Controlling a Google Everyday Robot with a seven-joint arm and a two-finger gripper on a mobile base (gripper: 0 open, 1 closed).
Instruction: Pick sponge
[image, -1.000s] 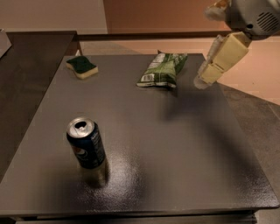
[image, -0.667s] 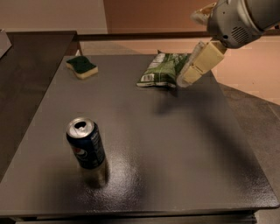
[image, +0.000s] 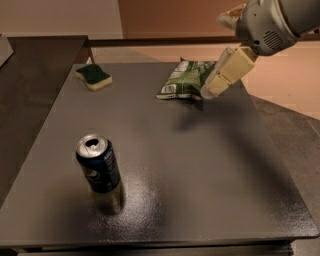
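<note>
The sponge (image: 93, 76) lies flat at the far left corner of the dark grey table (image: 200, 165), dark green top up over pale yellow foam. My gripper (image: 209, 91) hangs from the upper right, above the table's far right part, its beige tip just over the right end of the snack bag. It is far to the right of the sponge and holds nothing that I can see.
A green-and-white snack bag (image: 182, 80) lies at the far middle of the table, between the gripper and the sponge. A blue soda can (image: 98, 163) stands upright at the near left. A second dark surface (image: 30, 90) adjoins on the left.
The gripper has moved left, from beyond the snack bag's right side to over its right end. The sponge, bag and can have not moved.
</note>
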